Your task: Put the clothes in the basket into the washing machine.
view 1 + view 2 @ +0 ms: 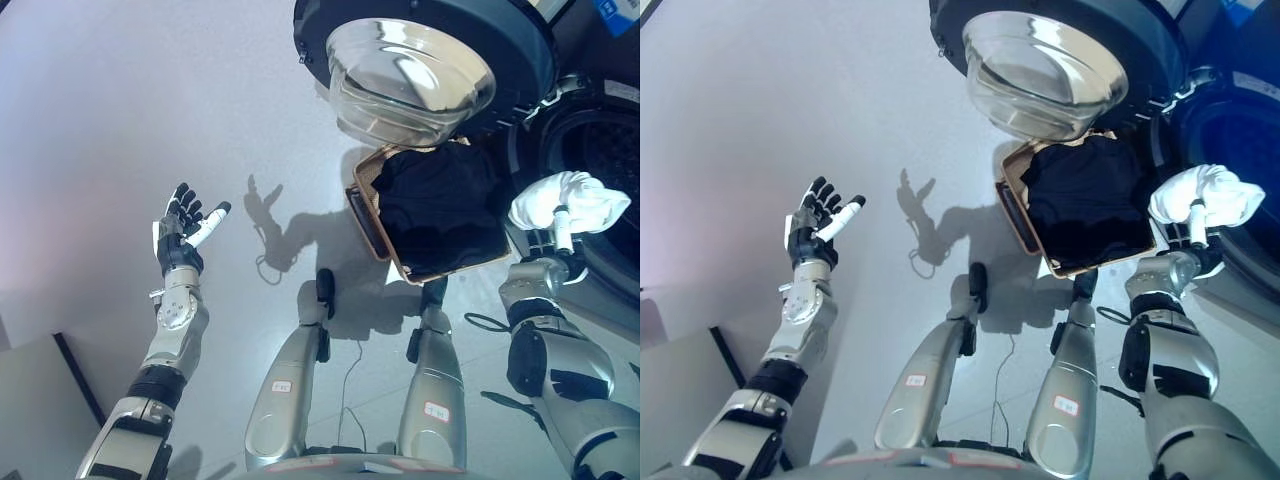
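Note:
A brown basket (372,205) stands on the floor below the washing machine's open round glass door (410,70). Dark clothes (440,210) fill the basket. My right hand (562,232) is raised at the right, shut on a white cloth (570,200) that hangs just in front of the machine's dark drum opening (605,150). Far to the left my left hand (185,228) is held up over the bare floor with its fingers spread, open and holding nothing.
The washing machine's body (1200,110) fills the upper right corner. Its swung-out door overhangs the basket's far edge. Grey floor (120,110) stretches across the left half. A dark strip (80,385) runs along the floor at the lower left.

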`<state>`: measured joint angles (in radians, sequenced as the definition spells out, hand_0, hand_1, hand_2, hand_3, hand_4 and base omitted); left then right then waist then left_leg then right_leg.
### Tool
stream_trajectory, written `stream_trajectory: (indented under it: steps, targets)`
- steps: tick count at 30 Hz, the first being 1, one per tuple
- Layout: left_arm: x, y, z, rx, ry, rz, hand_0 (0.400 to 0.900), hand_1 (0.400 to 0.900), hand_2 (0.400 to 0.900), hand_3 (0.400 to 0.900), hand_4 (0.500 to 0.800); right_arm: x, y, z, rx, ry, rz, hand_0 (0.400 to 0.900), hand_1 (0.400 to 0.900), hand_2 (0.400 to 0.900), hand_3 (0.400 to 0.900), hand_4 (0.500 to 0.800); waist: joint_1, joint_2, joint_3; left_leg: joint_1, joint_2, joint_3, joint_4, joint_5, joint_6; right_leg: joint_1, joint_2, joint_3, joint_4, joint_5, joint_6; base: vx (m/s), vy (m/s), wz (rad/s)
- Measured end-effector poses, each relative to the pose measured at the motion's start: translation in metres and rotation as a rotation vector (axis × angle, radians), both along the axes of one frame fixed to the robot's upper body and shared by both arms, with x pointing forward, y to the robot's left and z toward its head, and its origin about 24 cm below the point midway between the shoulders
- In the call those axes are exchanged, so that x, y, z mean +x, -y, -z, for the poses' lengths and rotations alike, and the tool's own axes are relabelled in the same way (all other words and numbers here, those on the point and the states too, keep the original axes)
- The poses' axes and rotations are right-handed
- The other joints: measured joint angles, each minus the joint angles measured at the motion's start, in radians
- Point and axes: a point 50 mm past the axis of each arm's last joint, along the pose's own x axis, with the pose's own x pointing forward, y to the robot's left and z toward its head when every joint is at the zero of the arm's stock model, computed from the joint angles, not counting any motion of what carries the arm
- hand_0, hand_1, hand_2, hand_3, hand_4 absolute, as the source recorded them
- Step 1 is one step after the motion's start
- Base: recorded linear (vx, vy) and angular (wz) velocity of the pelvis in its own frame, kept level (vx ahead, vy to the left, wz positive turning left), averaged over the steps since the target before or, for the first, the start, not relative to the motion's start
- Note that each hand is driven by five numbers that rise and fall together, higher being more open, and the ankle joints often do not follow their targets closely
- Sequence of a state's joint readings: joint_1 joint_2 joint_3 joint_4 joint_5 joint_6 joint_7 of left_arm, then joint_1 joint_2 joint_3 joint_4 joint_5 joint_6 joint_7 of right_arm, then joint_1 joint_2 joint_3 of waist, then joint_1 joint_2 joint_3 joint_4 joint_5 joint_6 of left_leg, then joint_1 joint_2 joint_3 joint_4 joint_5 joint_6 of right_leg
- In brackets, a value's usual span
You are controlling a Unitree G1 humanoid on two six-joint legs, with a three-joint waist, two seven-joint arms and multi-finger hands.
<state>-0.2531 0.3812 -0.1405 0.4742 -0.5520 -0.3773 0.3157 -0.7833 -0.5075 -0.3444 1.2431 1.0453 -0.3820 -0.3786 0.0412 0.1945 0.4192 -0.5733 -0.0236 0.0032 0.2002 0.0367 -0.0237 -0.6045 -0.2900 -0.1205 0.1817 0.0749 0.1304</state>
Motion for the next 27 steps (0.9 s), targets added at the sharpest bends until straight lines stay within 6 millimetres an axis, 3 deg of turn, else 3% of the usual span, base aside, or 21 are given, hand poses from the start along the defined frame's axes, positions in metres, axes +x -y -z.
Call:
stream_trajectory:
  steps: [3, 10, 22, 27]
  targets:
    - [-0.004, 0.000, 0.001, -0.011, 0.004, 0.001, 0.900, 0.900, 0.900, 0.900, 0.800, 0.000, 0.009, -0.014, -0.022, 0.047, 0.018, 0.400, 0.400, 0.400, 0.400, 0.500, 0.017, 0.022, -0.012, -0.032, -0.001, 0.014, -0.014, 0.009, 0.001, -0.039, -0.001, 0.005, -0.016, 0.018, 0.010, 0.01, 0.024, -0.07]
    - [-0.005, 0.002, -0.007, -0.024, 0.058, 0.023, 0.900, 0.900, 0.900, 0.900, 0.800, 0.005, 0.013, -0.033, -0.046, 0.113, 0.034, 0.400, 0.400, 0.400, 0.400, 0.500, 0.032, 0.026, -0.011, -0.044, -0.001, 0.041, -0.050, 0.015, 0.002, -0.083, -0.001, 0.025, -0.026, 0.022, 0.014, 0.00, -0.023, -0.13]
    - [-0.003, -0.002, -0.013, -0.048, 0.092, -0.009, 0.900, 0.900, 0.900, 0.900, 0.800, 0.001, 0.033, -0.077, -0.053, 0.297, 0.134, 0.400, 0.400, 0.400, 0.400, 0.500, 0.002, 0.025, -0.011, -0.139, 0.006, 0.048, -0.073, 0.022, -0.003, -0.198, 0.008, 0.040, -0.021, 0.024, 0.014, 0.01, -0.060, 0.01]
    - [-0.003, -0.005, -0.014, -0.046, 0.094, -0.027, 0.900, 0.900, 0.900, 0.900, 0.800, -0.007, 0.044, -0.095, 0.056, 0.482, 0.253, 0.400, 0.400, 0.400, 0.400, 0.500, 0.001, 0.025, -0.010, -0.114, 0.002, 0.047, -0.116, 0.032, -0.004, -0.212, 0.008, 0.058, -0.003, 0.024, 0.014, 0.04, 0.003, 0.01]
